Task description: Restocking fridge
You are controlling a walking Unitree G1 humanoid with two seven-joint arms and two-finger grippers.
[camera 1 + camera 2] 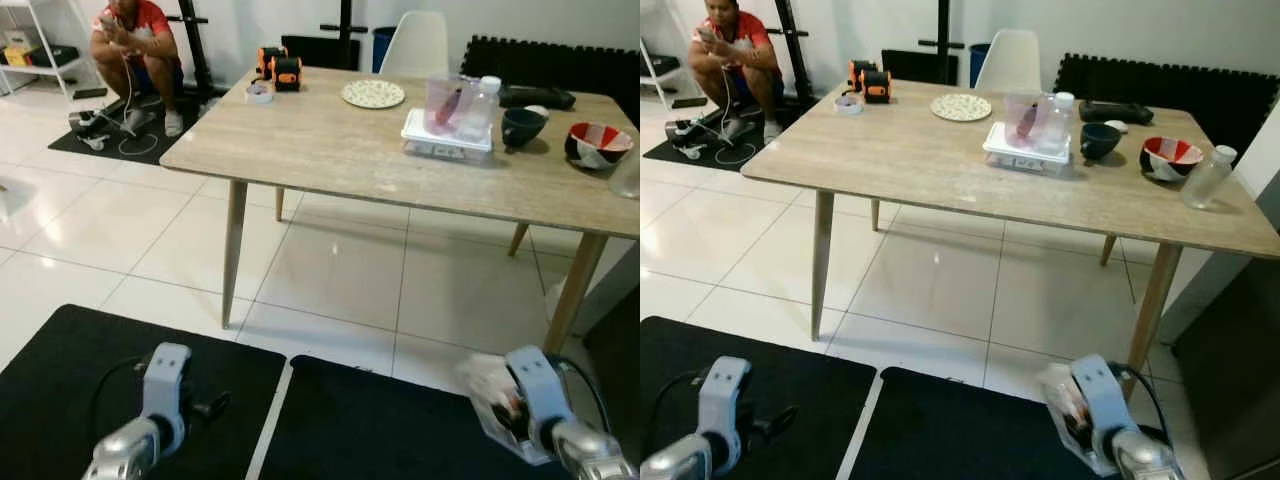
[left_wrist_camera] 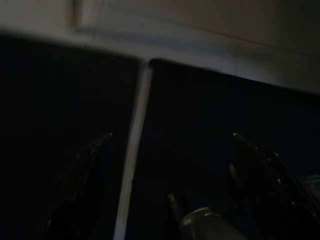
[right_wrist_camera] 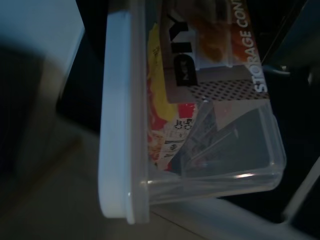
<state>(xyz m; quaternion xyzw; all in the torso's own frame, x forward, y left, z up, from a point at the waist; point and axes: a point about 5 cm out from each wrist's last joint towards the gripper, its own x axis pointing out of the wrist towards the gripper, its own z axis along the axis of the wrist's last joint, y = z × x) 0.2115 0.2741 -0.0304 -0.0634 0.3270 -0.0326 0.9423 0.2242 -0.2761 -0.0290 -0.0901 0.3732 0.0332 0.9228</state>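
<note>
- While the robot stands back from the desk (image 1: 330,150), its right claw (image 1: 510,415) hangs low over a black mat (image 1: 370,420) and holds a clear storage box (image 3: 200,115).
- The box has a white lid and a printed label, and it lies on its side in the claw, seen up close in the right wrist view.
- The left claw (image 2: 170,165) hangs low over the other black mat (image 1: 70,370). Its two black fingers (image 2: 82,160) stand wide apart with nothing between them.
- The white gap between the two mats runs under the left claw.
- On the desk sits a white tray (image 1: 1025,152) with a clear jug (image 1: 1023,118) and a bottle (image 1: 1056,122) on it.
- Just beside the tray sits a dark bowl (image 1: 1100,140), and next to that a red and white bowl (image 1: 1170,157).
- A clear bottle (image 1: 1207,177) stands near the desk's right edge.
- A round plate (image 1: 373,94) lies further back, and two orange and black things (image 1: 277,68) sit near the far left corner.
- A white chair (image 1: 414,45) stands behind the desk.
- A person (image 1: 130,45) in a red top sits on the floor far off to the left.
</note>
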